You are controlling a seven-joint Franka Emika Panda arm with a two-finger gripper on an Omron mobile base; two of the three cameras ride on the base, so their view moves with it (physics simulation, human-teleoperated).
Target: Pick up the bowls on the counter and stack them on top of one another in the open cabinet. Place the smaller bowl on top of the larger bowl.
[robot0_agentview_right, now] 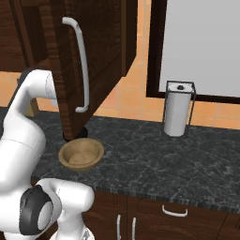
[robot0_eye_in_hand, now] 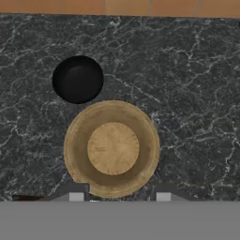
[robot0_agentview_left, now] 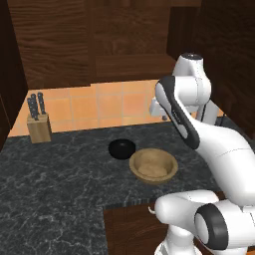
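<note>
Your gripper (robot0_eye_in_hand: 119,197) looks straight down from high above the counter (robot0_eye_in_hand: 197,93), and its two finger tips stand spread wide with nothing between them, so it is empty and parted; the larger bowl (robot0_eye_in_hand: 111,148) lies directly below, its near rim between the tips, upright on the marble; the smaller bowl (robot0_eye_in_hand: 78,79) sits just beside it toward the tiled wall, rims close, whether touching you cannot tell. By my reading you are at the very first step, lining up on the wooden bowl, since it must go in first; next, descend so one finger falls inside the thick rim and one outside, then close. The open cabinet (robot0_agentview_right: 101,51) hangs above, its door swung out over the bowls; mind it when lifting.
</note>
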